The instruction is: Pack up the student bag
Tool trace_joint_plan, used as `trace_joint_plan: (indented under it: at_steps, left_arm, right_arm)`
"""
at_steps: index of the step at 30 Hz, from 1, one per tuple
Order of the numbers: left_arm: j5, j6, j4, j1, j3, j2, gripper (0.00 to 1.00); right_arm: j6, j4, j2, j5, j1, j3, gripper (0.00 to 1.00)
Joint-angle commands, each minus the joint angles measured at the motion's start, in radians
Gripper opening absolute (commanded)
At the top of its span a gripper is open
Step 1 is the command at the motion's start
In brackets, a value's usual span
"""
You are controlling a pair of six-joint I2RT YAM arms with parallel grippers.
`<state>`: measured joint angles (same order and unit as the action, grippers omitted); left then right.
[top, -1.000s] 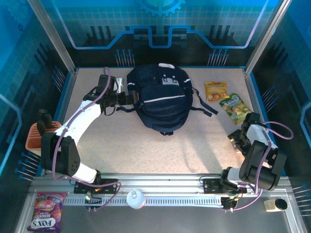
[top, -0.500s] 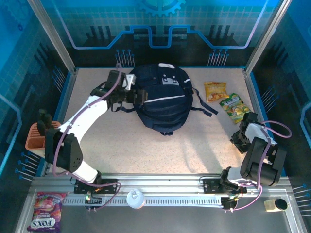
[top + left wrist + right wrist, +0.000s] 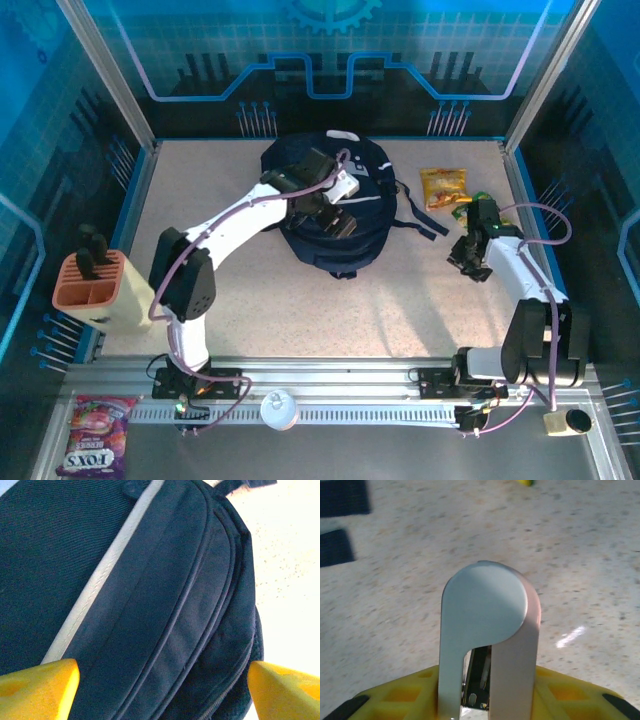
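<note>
Left arm reaches forward, its tool [image 3: 333,216] spread wide; right arm stretches forward, its tool [image 3: 467,257] angled downward.

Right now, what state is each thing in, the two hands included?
student bag: lying flat on the table, visible zips closed.
left hand: open over the bag, holding nothing.
right hand: shut on a pale rounded object.
pale rounded object: gripped, sticking out past the fingers.
yellow snack packet: flat on the table, not packed.
orange-topped holder: upright, dark items standing in it.

Yellow claw [image 3: 489,692] gripping a pale rounded object [image 3: 485,610], speckled table [image 3: 585,545] beneath
</note>
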<state>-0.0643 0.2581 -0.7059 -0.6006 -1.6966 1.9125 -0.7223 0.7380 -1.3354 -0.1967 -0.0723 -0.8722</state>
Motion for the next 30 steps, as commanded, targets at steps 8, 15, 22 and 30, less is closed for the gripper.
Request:
trace_joint_plan:
  at_steps: [8, 15, 22, 30]
  left_arm:
    - [0.19, 0.242, -0.191, -0.025, -0.264, 0.224, 0.7]
    - [0.216, 0.252, -0.25, -0.007, -0.394, 0.286, 0.39]
    - [0.057, 0.149, -0.323, 0.047, -0.551, 0.315, 0.12]
    - [-0.138, -0.043, -0.227, 0.087, -0.592, 0.269, 0.02]
  right_arm:
    - [-0.014, -0.009, -0.021, 0.078, 0.081, -0.067, 0.41]
    - [-0.011, -0.01, -0.008, 0.086, 0.092, -0.091, 0.42]
    - [0.006, -0.071, 0.008, 0.177, 0.124, -0.106, 0.42]
    - [-0.054, -0.352, 0.001, 0.438, 0.242, -0.121, 0.43]
